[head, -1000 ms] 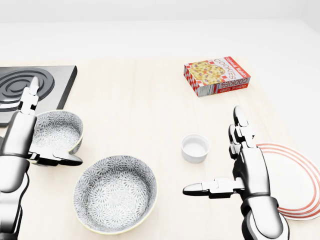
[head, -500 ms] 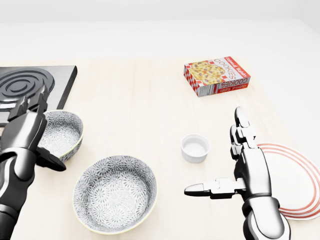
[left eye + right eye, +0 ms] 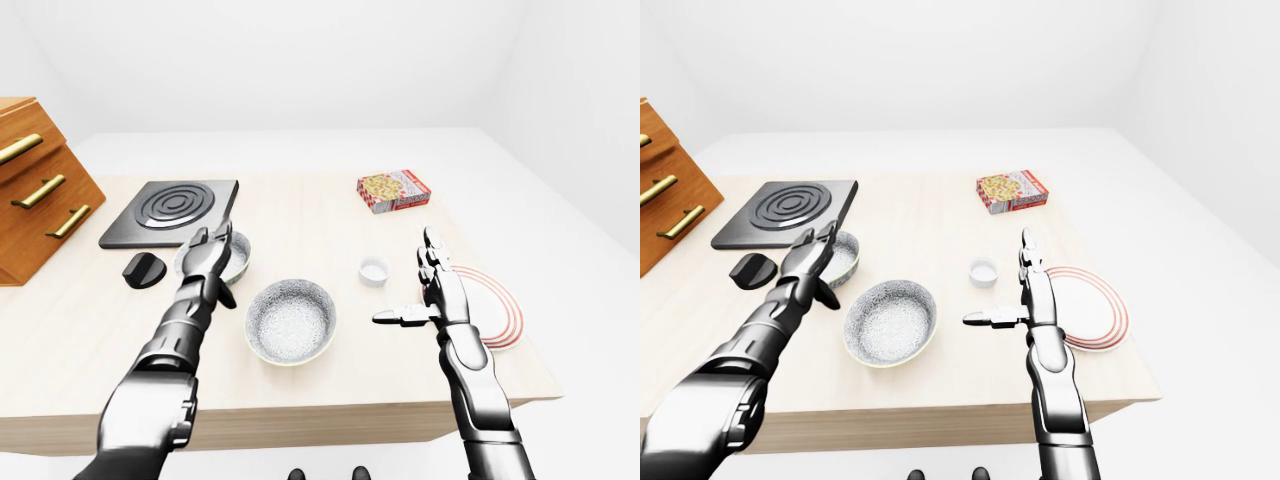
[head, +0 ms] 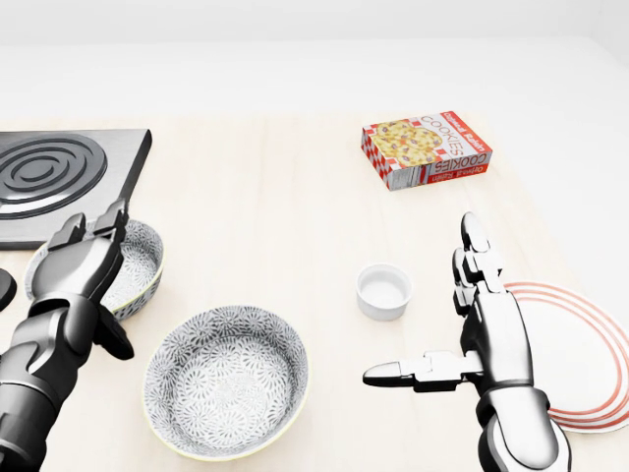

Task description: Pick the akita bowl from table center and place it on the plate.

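Observation:
A large grey-patterned bowl (image 4: 228,391) with a pale rim stands at the table's middle, low in the head view. The red-ringed white plate (image 4: 582,360) lies at the right edge. My right hand (image 4: 432,313) is open between them, fingers pointing up and thumb pointing left, touching neither. My left hand (image 4: 91,265) is open, fingers spread over the left part of a smaller patterned bowl (image 4: 138,264). It covers that side of the rim, and its thumb sits below the bowl.
A small white ramekin (image 4: 383,291) sits just up-left of my right hand. A cookies box (image 4: 427,148) lies at upper right, a black burner plate (image 4: 59,175) at upper left. The left-eye view shows a black knob (image 3: 146,270) and a wooden drawer unit (image 3: 35,190) at far left.
My left hand has dropped and tilted forward over the smaller bowl, fingers now lying across its rim. The right hand has barely moved. Bowls and plate stay put.

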Motion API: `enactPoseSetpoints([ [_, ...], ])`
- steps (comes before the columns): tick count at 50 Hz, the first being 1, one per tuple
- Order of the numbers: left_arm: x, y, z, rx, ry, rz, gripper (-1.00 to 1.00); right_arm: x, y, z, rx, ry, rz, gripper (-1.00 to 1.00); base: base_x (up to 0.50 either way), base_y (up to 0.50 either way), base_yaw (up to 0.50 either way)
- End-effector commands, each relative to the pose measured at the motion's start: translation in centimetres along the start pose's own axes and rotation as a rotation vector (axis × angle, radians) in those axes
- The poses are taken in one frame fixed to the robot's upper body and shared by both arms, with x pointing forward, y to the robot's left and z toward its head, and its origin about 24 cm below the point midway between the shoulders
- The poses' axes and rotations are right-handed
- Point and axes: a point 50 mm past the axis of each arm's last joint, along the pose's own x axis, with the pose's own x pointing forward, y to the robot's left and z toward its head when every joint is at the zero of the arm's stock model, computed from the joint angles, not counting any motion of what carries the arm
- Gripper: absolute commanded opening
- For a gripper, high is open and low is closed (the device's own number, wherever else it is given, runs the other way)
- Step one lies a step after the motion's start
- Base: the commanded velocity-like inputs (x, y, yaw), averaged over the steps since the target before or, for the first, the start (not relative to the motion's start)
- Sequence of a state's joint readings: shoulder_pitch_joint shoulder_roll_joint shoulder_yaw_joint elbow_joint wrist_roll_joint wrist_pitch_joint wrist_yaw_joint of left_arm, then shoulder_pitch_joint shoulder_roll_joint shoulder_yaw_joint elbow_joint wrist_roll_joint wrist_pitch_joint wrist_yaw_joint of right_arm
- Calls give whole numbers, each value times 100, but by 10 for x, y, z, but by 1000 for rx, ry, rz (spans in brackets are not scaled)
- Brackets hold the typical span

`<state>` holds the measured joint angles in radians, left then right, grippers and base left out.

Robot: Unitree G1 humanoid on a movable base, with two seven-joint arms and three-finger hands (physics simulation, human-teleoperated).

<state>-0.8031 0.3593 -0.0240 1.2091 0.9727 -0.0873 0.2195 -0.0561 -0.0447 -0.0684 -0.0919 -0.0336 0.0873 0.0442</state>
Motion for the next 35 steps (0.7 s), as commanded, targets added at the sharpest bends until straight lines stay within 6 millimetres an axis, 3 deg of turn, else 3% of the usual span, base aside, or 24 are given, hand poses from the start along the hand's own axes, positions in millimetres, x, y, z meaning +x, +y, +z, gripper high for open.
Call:
enactPoseSetpoints([
  [1, 3, -3, 7, 75, -5, -69, 100, 0, 0, -1, -3, 5, 0, 100, 0, 0, 0],
  [18, -2, -18, -6, 133, 155, -189, 100, 2, 1, -3, -4, 15, 1, 100, 0, 0, 0],
  [35, 2, -13, 3, 151, 119, -254, 100, 0, 1, -4, -8, 18, 3, 100, 0, 0, 0],
])
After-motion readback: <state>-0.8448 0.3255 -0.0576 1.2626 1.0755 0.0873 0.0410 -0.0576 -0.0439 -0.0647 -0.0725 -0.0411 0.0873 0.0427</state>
